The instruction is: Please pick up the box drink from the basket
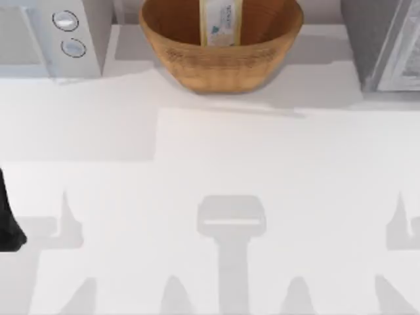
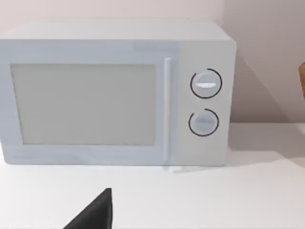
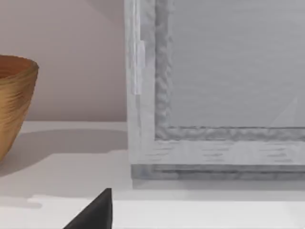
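Cream-beige carton box drink (image 1: 220,23) with blue print stood upright inside the round tan woven wicker basket (image 1: 223,62) at twelve o'clock on the white table (image 1: 216,151). At nine o'clock the left arm's dark part (image 1: 8,223) showed; neither gripper's opening could be told.

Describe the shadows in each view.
Top view: grey arm-shaped shadows lie across the table near its front edge; the basket casts one toward the right. Left wrist view: the microwave shades the wall beside it. Right wrist view: the basket's shadow crosses the tabletop.
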You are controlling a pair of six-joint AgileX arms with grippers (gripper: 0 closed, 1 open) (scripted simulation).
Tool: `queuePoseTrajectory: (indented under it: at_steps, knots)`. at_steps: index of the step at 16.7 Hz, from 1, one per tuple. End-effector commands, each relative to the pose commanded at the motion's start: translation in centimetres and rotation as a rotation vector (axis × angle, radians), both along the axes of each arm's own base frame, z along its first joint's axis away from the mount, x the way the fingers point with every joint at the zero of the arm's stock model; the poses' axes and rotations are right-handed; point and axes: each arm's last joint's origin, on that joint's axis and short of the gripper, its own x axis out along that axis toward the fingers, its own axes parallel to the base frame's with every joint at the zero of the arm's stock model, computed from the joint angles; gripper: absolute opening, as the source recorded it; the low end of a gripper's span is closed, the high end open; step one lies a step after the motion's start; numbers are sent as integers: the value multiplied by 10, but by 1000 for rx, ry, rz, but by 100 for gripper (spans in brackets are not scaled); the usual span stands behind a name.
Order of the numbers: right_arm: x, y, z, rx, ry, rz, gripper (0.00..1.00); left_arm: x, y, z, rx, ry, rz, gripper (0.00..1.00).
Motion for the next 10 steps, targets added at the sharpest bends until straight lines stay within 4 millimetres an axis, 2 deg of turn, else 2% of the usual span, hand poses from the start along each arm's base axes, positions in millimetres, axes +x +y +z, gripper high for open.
queuePoseTrajectory:
  at_steps: [5,7,10]
  knots:
    - [0,0,0,0,0,0,100,2,-2,7,4,15,-6,100]
    - [0,0,0,0,0,0,100,6,-4,21,7,25,-11,100]
    - [0,0,0,0,0,0,100,21,-10,53,7,28,-17,100]
